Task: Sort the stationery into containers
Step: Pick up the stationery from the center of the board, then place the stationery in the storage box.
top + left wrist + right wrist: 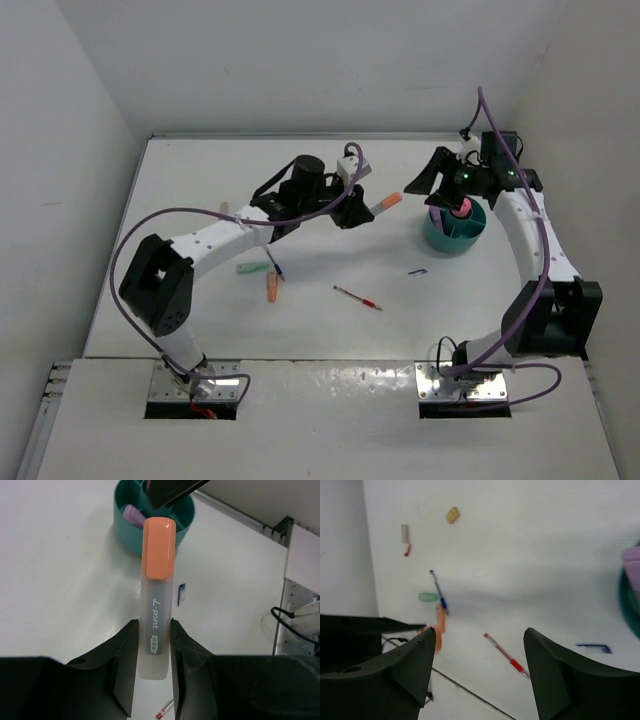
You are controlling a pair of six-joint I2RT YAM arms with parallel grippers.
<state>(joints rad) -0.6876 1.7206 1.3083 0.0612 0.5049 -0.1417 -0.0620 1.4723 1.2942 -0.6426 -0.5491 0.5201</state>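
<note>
Gripping a highlighter (158,555) with the left claw (154,626), pinched tight from both sides low on its clear body, orange cap pointing toward the cup (125,532). Held up off the table (200,180), a little to the left of the cup in the top view. Hanging by the teal cup with the right claw (479,632), partly over its rim, fingers (415,660) spread wide apart, nothing between them. Sitting inside the cup: a lilac thing (133,515) and a pink thing (460,208). Lying loose on the left side of the table: a green stub (248,268), an orange stub (271,288) just beside it, and a blue pen (274,265) along the right side of the two, touching them or nearly so, too small to tell. Lying alone nearer the middle, a red pen (357,298), tilted. Resting near the cup but apart from it, a tiny blue piece (417,271). Well away from the pens: a yellow bit (452,515), a grey bit (405,533), and a small red bit (407,550) just below the grey one.
</note>
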